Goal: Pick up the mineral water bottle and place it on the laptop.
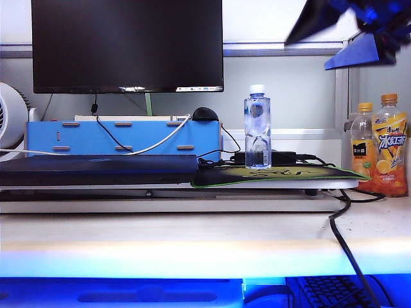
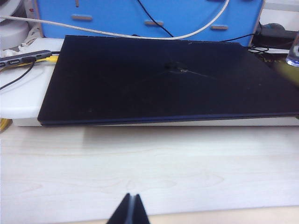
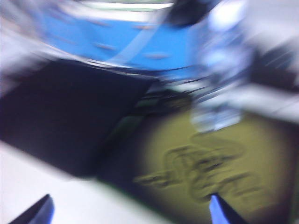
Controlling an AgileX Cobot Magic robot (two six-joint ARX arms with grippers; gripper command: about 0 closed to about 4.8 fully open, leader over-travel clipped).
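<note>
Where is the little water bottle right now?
In the exterior view the water bottle stands upright right of the middle, on the mouse mat, just right of the dark laptop and left of the orange drink bottles.

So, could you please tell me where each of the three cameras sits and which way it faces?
Exterior view: low at the desk's front edge, facing the monitor; the blurred right gripper shows at upper right.
Left wrist view: on the left arm, above the bare desk, facing the laptop; the shut left gripper shows.
Right wrist view: on the right arm, blurred, facing the mineral water bottle on the mouse mat; the open right gripper shows.
Shared: all three show laptop and bottle.
</note>
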